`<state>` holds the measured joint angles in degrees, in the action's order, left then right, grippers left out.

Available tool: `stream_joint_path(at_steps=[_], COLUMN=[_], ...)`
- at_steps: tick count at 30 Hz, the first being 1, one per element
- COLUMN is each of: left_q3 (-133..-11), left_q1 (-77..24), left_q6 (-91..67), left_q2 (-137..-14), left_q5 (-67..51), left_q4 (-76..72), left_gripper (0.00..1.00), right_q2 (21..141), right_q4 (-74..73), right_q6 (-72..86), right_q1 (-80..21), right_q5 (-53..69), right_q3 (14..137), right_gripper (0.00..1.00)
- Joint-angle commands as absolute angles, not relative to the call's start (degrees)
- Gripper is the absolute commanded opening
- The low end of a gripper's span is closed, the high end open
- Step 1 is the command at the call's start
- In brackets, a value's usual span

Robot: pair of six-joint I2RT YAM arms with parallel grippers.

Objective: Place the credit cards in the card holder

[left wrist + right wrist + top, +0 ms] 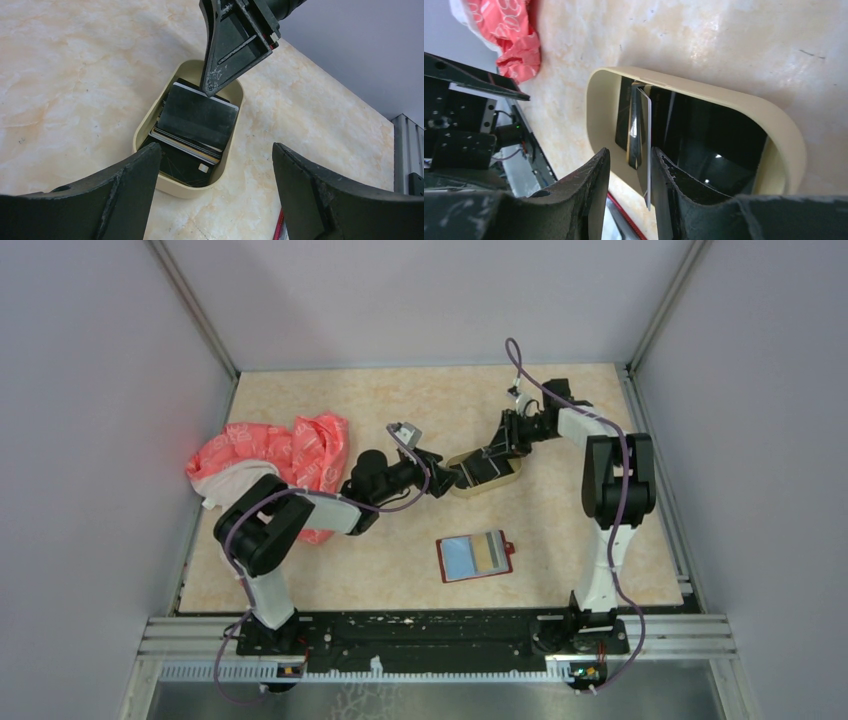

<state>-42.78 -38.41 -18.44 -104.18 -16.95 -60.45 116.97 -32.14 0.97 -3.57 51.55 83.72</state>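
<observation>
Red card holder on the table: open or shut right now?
Open: the card holder lies spread flat, a light-blue card and a gold-tan card showing on its inside face.

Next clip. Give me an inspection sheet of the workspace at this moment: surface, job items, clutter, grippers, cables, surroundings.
Surface: beige marbled table; no spills seen.
Job's things: dark credit cards stacked in a tan tray, with one raised card on edge. The red card holder lies open nearer the arm bases, with a light-blue card and a tan card showing in it.
Clutter: crumpled red plastic bag at the left.
Grippers: left gripper is open, hovers at the tray's end and holds nothing. The right gripper has narrow jaws either side of the raised card; grip not confirmed.
Cables: purple cables loop along both arms.
Surroundings: grey walls on three sides.
</observation>
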Motion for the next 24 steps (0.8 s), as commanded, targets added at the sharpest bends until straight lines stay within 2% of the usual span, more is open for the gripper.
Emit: stream_joint_path(at_steps=[1, 17, 24], left_q3=[-44.36, -44.56, -44.56], left_q1=[-38.06, -38.06, -38.10], left_q6=[-19.00, -19.16, -19.16], left_q2=[-105.37, -105.58, -105.64], left_q5=[-18.08, -18.28, -18.28], left_q4=[-61.35, -61.17, -61.17], left_gripper=[0.87, 0.87, 0.87], right_q2=[116.55, 119.87, 120.32], right_q4=[-30.16, -32.05, -29.79], right_q6=[2.77, 0.97, 2.88], right_q1=[-3.18, -7.06, -8.10], right_q5=[57.81, 54.59, 57.51], right_q3=[83.68, 84.39, 83.50], right_gripper=[0.35, 0.35, 0.35])
